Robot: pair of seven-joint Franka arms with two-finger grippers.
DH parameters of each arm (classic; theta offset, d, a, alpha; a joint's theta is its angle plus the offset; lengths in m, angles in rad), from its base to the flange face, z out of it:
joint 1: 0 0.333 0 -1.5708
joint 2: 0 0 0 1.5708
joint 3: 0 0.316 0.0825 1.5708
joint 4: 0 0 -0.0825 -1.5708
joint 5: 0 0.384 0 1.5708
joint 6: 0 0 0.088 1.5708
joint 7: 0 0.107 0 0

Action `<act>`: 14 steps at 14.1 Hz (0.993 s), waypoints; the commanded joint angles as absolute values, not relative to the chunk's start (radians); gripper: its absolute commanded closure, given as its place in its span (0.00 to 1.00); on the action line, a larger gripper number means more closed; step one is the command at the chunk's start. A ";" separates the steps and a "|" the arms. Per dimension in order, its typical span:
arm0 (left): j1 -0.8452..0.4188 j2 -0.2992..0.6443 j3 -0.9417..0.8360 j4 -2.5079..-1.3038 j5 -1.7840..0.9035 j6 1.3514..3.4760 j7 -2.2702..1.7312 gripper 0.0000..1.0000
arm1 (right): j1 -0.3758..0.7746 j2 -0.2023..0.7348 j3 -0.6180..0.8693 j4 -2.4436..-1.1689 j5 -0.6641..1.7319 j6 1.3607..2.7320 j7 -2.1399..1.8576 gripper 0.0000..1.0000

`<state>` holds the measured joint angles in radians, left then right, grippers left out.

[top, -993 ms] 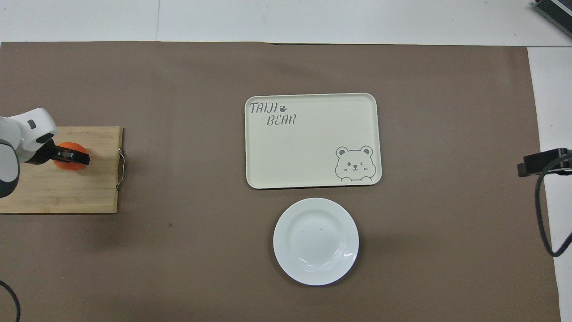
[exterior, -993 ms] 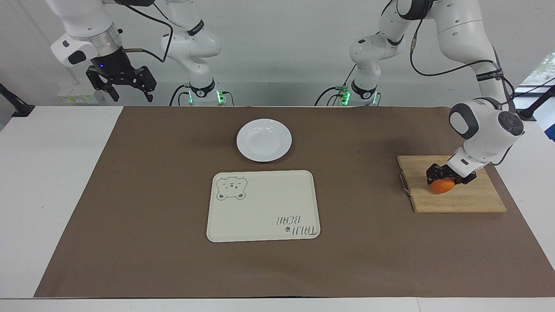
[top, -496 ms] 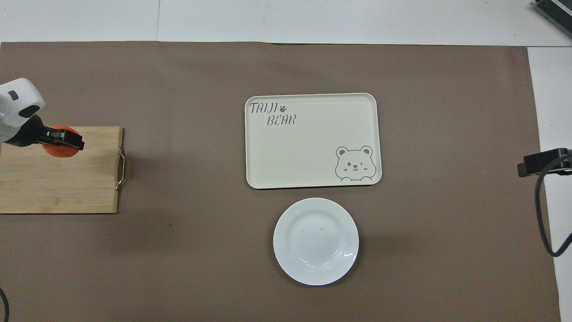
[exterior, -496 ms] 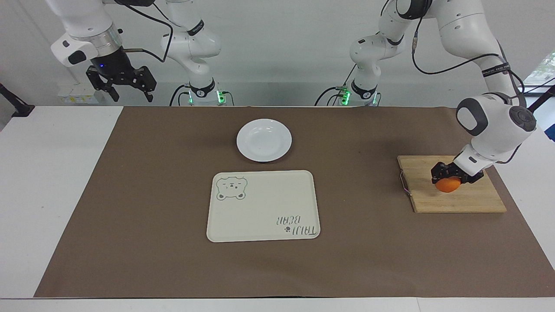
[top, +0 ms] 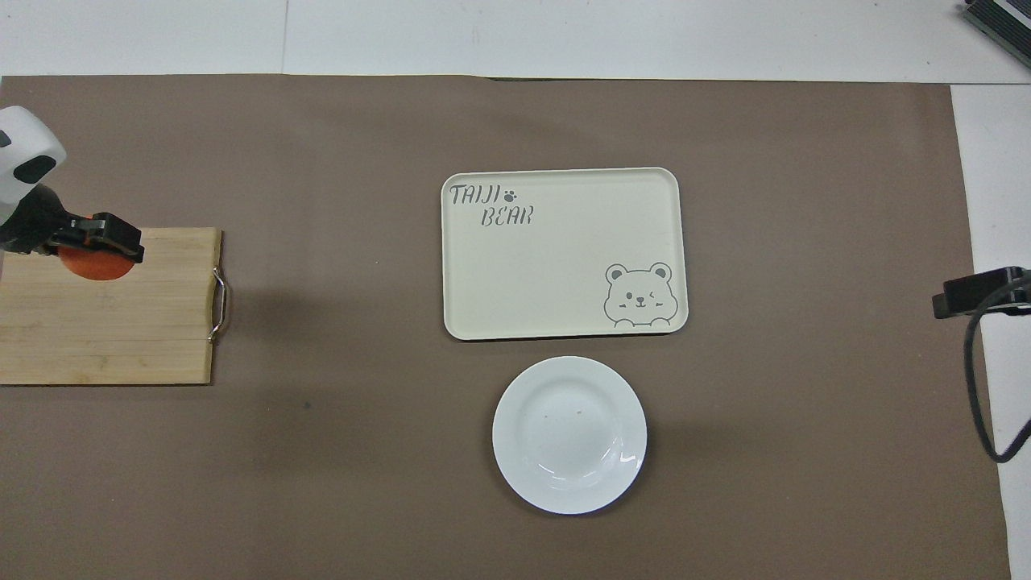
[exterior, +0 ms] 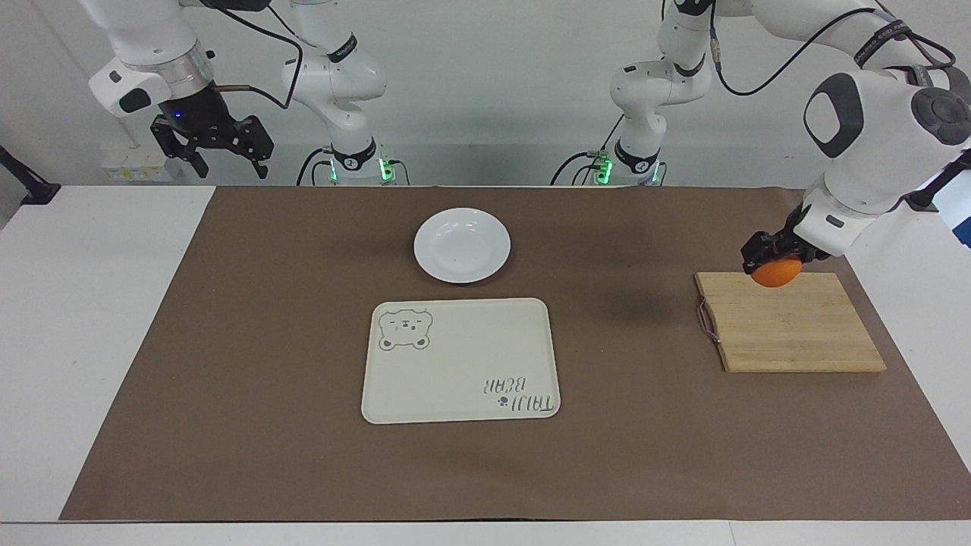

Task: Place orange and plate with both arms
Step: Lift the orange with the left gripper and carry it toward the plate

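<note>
1. The right gripper [exterior: 224,155] is waiting in the air over the right arm's end of the table, about midway between front and back, its jaws standing spread and holding nothing.
2. The white plate [exterior: 462,245] is sitting on the brown mat [exterior: 265,341] mid-table, just beside the cream bear tray [exterior: 460,361] and nearer the robots.
3. The left gripper [exterior: 772,258] is hanging above the bamboo cutting board [exterior: 789,334] at the left arm's end, its jaws pinching the orange [exterior: 775,274].

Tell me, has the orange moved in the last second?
Yes. The left gripper has lifted the orange off the cutting board; in the facing view it now hangs above the board's robot-side edge.
</note>
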<state>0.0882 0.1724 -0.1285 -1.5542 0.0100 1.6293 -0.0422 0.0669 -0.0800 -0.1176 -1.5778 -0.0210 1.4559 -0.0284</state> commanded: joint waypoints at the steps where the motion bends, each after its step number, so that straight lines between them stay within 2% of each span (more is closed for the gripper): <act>1: -0.001 0.146 -0.120 -1.558 0.028 1.600 -0.116 1.00 | 0.057 -0.080 -0.112 -1.569 -0.006 1.448 -0.026 0.00; 10: -0.262 0.109 -0.126 -1.634 0.022 1.675 -0.402 1.00 | 0.057 -0.080 -0.112 -1.569 -0.006 1.448 -0.025 0.00; 14: -0.366 0.107 -0.127 -1.724 0.014 1.778 -0.535 1.00 | 0.057 -0.080 -0.112 -1.569 -0.006 1.448 -0.025 0.00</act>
